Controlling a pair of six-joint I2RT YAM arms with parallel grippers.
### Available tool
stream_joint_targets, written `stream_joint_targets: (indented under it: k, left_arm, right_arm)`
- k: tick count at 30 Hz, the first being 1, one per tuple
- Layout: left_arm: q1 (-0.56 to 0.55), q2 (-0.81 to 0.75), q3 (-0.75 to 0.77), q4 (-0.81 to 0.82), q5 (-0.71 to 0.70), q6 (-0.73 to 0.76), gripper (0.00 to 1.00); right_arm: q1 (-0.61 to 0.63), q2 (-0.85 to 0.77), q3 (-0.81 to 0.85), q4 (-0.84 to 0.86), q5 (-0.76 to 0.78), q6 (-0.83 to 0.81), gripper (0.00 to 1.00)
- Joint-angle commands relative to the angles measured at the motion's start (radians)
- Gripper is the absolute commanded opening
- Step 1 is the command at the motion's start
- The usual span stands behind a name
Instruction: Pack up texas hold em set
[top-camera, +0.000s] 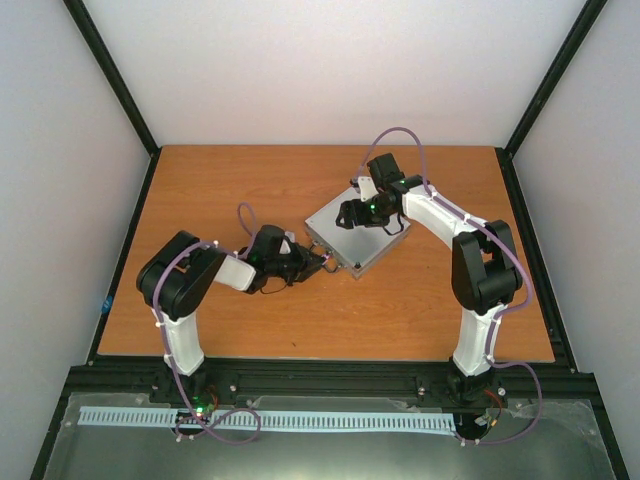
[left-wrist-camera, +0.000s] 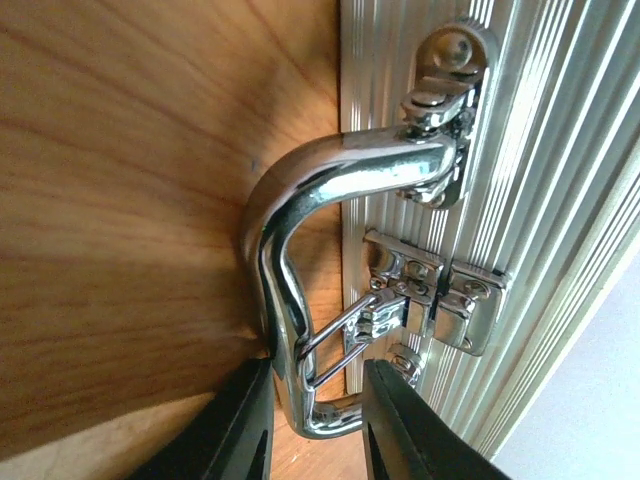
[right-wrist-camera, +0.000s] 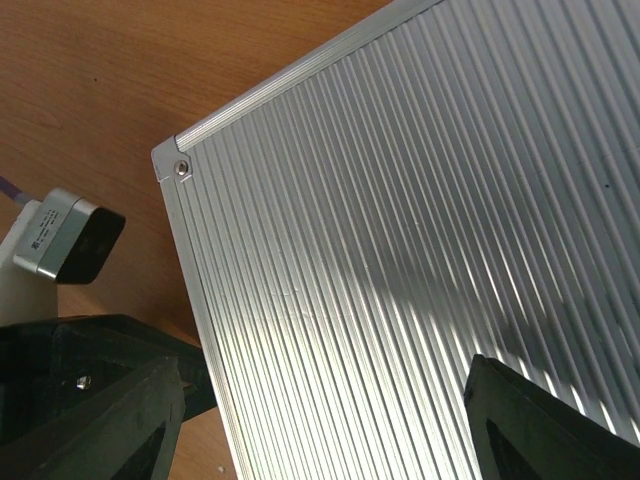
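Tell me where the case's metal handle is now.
In the left wrist view, the chrome handle sits on the aluminium case's side, one end between the left gripper's fingers.

Left end effector (left-wrist-camera: 316, 400) narrow; right end effector (right-wrist-camera: 320, 395) spread wide.

Ribbed matt aluminium case (right-wrist-camera: 400, 250), glossy chrome handle (left-wrist-camera: 290, 230), wood-grain table (left-wrist-camera: 120, 200), matt black fingers (left-wrist-camera: 400, 430)

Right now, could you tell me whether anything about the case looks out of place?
Only the latch by the handle: its wire loop sticks out from the closed case, apparently unfastened, in the mouth of the left gripper.
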Motion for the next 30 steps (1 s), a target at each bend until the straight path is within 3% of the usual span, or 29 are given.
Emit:
stream_joint_targets:
  k: [1,17,25,30]
  left_arm:
    - [-0.011,0.021,0.020,0.039,-0.026,-0.009,0.25]
    - [-0.011,-0.004,0.017,0.017,-0.025,-0.012,0.14]
    - [-0.011,-0.045,0.036,-0.039,-0.024,-0.003,0.02]
    - [-0.011,-0.085,0.044,-0.081,-0.033,0.008,0.01]
  right_arm:
    - [-0.005,0.014,-0.012,0.009,-0.020,0.002,0.78]
    - [-0.005,0.013,-0.024,0.010,-0.018,0.002,0.78]
    - [-0.005,0.008,-0.038,0.014,-0.014,0.005,0.78]
    - [-0.005,0.006,-0.070,0.028,-0.001,0.014,0.77]
